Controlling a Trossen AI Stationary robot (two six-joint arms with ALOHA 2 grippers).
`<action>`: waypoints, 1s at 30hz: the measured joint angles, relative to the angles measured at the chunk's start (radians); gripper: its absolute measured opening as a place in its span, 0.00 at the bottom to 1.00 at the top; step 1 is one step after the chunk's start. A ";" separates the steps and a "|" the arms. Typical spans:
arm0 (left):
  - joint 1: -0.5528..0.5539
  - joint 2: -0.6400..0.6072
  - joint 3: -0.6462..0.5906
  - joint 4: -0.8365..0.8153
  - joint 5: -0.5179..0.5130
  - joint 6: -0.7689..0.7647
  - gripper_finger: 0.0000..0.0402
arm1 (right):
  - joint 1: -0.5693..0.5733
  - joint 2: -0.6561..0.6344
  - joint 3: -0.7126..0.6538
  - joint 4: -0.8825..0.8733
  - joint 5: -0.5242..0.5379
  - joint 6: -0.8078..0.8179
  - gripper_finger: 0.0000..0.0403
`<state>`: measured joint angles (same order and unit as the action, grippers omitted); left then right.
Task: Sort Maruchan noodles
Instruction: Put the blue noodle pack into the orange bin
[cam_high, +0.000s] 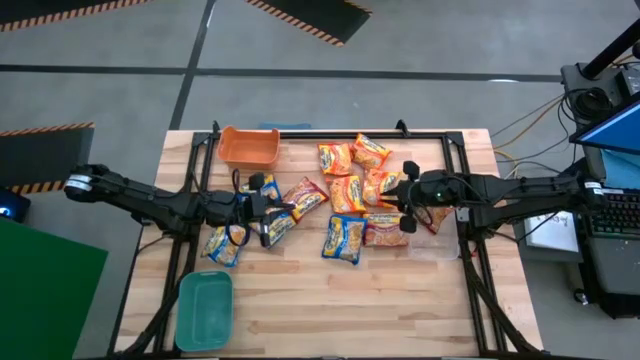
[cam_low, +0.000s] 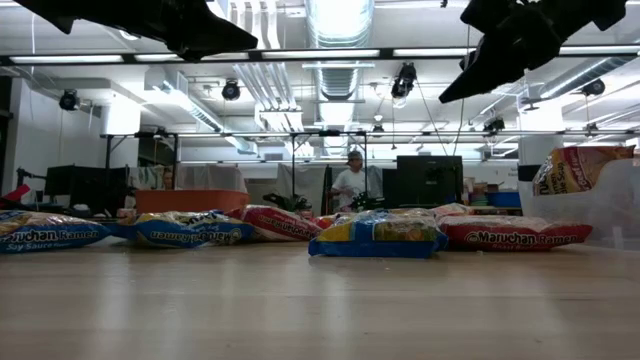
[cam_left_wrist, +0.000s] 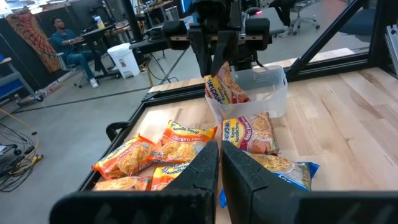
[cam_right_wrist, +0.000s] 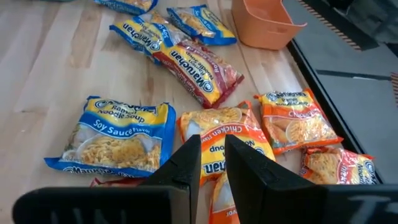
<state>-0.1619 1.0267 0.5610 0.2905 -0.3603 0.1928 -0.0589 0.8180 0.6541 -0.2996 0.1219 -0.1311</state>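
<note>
Maruchan noodle packets lie flat across the middle of the table: orange ones (cam_high: 347, 193) at the far middle, blue-and-yellow ones (cam_high: 343, 238) and red ones (cam_high: 305, 197) among them. One more packet (cam_left_wrist: 224, 87) stands on edge in a clear tub (cam_left_wrist: 255, 93), leaning on its wall. My right gripper (cam_right_wrist: 212, 140) hovers above the orange packets beside the tub. It slants down toward the table's left, its fingers a narrow gap apart with nothing between them. My left gripper (cam_left_wrist: 220, 146) is shut and empty, held nearly level above the blue packets (cam_high: 275, 225) at the left.
An orange bin (cam_high: 250, 147) stands at the table's far left and a teal bin (cam_high: 205, 310) at the near left corner. A black frame (cam_high: 460, 150) runs along the table's far and side edges. Bare wood lies along the near edge. People are in the room beyond the table.
</note>
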 joint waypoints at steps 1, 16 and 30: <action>0.000 0.000 0.000 0.000 0.000 0.000 0.00 | 0.000 -0.006 -0.001 0.000 0.000 0.004 0.15; 0.000 0.000 0.000 0.001 0.000 0.000 0.00 | 0.000 -0.018 -0.005 0.001 0.000 0.003 0.15; 0.000 0.000 0.000 0.013 0.000 -0.054 0.00 | 0.000 -0.020 -0.104 0.274 -0.038 -0.115 0.15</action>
<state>-0.1619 1.0271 0.5610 0.3031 -0.3602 0.1390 -0.0593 0.7981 0.5503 -0.0252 0.0839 -0.2458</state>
